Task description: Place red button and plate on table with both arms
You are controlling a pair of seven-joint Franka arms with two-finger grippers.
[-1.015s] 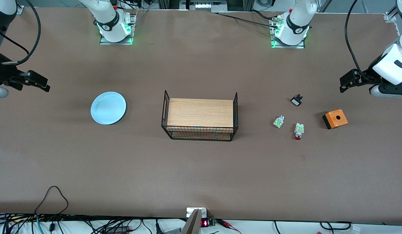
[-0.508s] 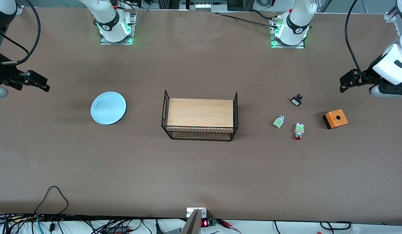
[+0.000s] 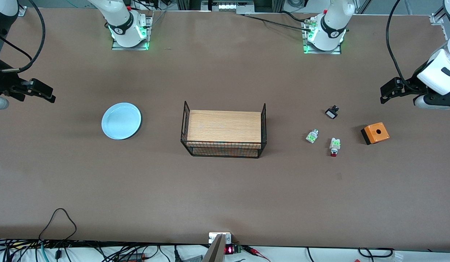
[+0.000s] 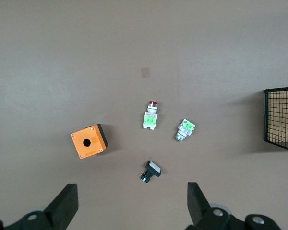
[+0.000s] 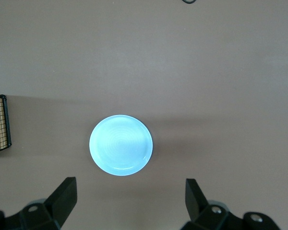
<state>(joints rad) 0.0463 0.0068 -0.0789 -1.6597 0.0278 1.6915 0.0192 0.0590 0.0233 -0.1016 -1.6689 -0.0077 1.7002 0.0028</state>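
A: Where's the small red-capped push button (image 3: 334,147)?
B: On the matte brown table (image 3: 225,189), at the left arm's end; its long axis runs toward the front camera, red cap nearest. The left gripper (image 4: 129,208) hangs spread and empty.

A: And the round light-blue plate (image 3: 121,120)?
B: At the right arm's end. The right gripper (image 5: 128,203) is spread too, holding nothing.

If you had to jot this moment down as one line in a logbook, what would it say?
left gripper: open, over table, waiting | right gripper: open, waiting | red button: on table, untouched | plate: on table, untouched
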